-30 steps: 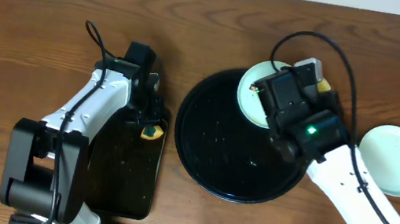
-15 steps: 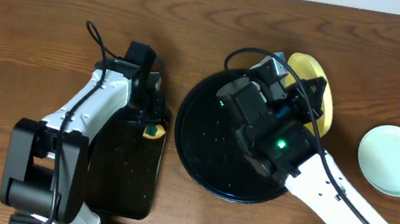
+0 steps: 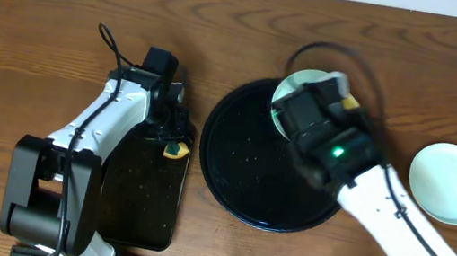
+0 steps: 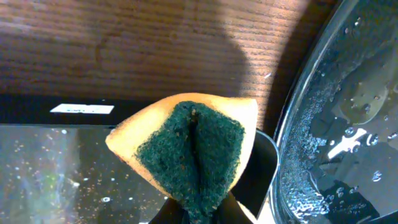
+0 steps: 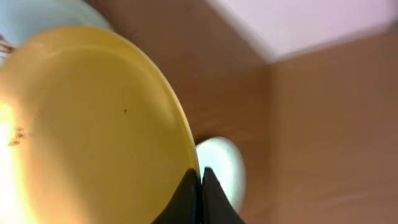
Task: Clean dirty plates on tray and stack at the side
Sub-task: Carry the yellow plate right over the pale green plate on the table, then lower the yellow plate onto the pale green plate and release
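Right gripper, clamped on the smeared yellow plate by its rim, has swung back over the far-right edge of the tray above a blue plate there; left gripper, clenched on the sponge, waits just left of the tray, and setting the yellow plate down at the right looks due next.

Left arm reaches from the table's near edge toward its middle, gripper clamped on a sponge. Right arm, blurred, stretches from the near right corner toward the far edge, gripper pinching a yellow plate by its rim.
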Motion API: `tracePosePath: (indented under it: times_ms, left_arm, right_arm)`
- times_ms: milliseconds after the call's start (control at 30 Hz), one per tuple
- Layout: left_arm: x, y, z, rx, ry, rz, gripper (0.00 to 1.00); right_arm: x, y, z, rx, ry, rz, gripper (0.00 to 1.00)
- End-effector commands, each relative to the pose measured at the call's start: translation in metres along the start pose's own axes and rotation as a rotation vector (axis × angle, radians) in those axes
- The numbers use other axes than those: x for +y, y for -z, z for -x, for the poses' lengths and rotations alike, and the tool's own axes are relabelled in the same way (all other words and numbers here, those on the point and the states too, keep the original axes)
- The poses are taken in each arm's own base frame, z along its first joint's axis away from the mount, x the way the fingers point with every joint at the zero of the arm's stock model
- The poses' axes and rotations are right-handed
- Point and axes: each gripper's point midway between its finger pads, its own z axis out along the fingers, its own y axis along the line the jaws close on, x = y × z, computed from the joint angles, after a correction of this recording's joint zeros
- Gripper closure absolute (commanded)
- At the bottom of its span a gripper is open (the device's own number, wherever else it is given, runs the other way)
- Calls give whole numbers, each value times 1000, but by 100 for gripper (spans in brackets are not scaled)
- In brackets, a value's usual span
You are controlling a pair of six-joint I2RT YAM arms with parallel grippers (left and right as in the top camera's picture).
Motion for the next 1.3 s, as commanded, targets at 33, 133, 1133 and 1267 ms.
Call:
tracePosePath:
  times_ms: [33,133,1133,1267]
  left_arm:
    - [-1,-2,-3,12,-22,-14,93]
    - [-1,-2,-3,12,-25,-14,93]
    - [-3,-2,4,-16,-32,-21,93]
    - [-3,-2,3,-13,-31,-21,93]
  right_arm:
    - [11,-34,-31,223,-513,170,99]
    - [-4,-54,-47,325,-661,183,98]
    - [-107,-148,-199,799,-1225,117,65]
    - [-73,-161,-213,941,-1200,191,36]
